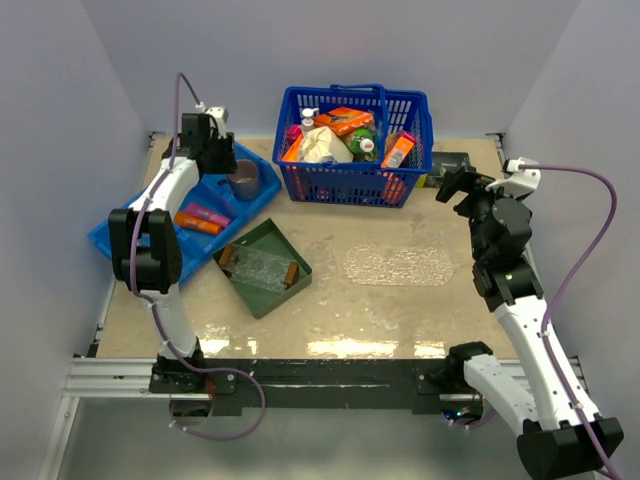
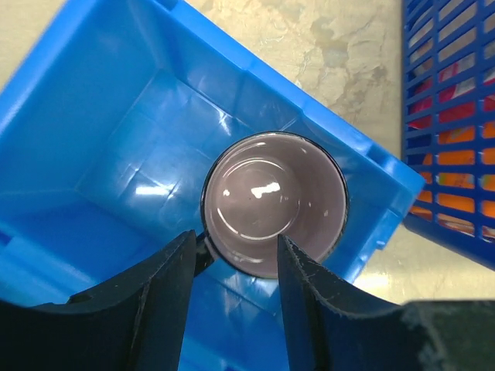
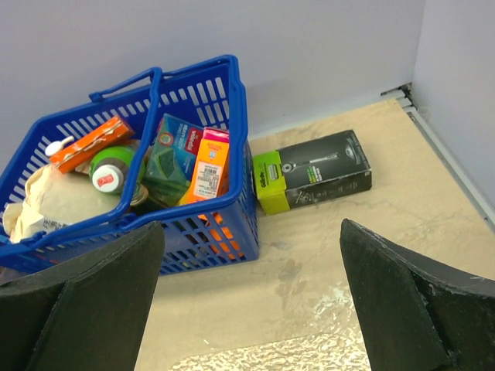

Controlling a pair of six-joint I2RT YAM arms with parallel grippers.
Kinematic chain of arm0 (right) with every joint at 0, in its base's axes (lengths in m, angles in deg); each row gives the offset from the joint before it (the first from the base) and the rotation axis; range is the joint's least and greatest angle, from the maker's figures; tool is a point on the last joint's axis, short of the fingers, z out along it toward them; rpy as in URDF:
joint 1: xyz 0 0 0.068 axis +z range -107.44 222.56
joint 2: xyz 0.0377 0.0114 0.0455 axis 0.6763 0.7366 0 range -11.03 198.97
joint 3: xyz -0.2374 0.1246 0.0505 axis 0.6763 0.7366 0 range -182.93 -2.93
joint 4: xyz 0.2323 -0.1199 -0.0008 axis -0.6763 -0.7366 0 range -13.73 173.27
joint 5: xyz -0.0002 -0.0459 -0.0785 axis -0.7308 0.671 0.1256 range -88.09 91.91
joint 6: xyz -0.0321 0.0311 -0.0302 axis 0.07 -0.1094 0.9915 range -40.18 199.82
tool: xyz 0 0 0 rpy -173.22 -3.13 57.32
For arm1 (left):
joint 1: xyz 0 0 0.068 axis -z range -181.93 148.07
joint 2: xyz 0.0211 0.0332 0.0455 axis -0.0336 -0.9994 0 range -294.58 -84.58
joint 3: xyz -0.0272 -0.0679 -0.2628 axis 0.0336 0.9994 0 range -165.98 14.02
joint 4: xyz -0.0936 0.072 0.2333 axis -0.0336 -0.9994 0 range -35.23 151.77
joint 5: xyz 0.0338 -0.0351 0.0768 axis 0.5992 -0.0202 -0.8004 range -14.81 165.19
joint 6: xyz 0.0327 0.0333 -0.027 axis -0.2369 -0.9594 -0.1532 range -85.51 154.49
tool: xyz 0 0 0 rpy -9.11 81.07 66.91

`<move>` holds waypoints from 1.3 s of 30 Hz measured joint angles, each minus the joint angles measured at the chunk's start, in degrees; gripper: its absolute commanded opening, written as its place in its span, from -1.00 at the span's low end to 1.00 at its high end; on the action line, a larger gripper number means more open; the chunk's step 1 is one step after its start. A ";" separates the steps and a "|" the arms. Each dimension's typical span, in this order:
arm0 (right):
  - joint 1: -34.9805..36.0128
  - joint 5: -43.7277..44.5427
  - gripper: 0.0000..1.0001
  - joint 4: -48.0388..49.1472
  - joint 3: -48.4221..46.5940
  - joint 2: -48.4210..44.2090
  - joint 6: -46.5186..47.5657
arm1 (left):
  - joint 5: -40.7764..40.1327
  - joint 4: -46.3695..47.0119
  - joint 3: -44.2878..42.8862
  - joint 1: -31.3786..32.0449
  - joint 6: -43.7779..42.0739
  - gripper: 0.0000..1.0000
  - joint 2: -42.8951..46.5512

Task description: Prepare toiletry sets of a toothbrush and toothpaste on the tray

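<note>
The clear tray [image 1: 262,268], with a brown handle at each end, lies inside a dark green square tray [image 1: 285,238]. Two toothpaste tubes, orange [image 1: 196,222] and pink [image 1: 208,211], lie in the blue divided bin [image 1: 120,235]. No toothbrush shows in any view. My left gripper [image 1: 222,158] hangs over the bin's far compartment [image 2: 93,116]. Its jaws stand half closed astride the near rim of an empty purple mug [image 2: 271,197]; whether they press on it I cannot tell. My right gripper [image 1: 452,185] is wide open over the table, holding nothing.
A blue basket [image 1: 355,180] full of packaged goods stands at the back centre, close to the bin's right corner [image 2: 456,139]. A black and green box [image 3: 313,170] lies right of the basket. A glossy textured patch [image 1: 398,265] marks the table.
</note>
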 measured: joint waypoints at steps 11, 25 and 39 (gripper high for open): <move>0.00 -1.60 0.96 -1.68 -0.72 1.22 0.00 | -0.11 -1.20 -3.82 0.11 -0.02 -0.09 -7.06; 0.00 -2.73 0.96 -2.40 -1.88 3.23 0.00 | -0.37 -1.38 -5.35 -0.04 -0.15 -1.00 -10.71; 0.00 -5.33 0.95 -4.11 -6.01 11.54 -0.31 | 0.42 -1.49 -2.67 0.00 0.50 -1.00 -7.34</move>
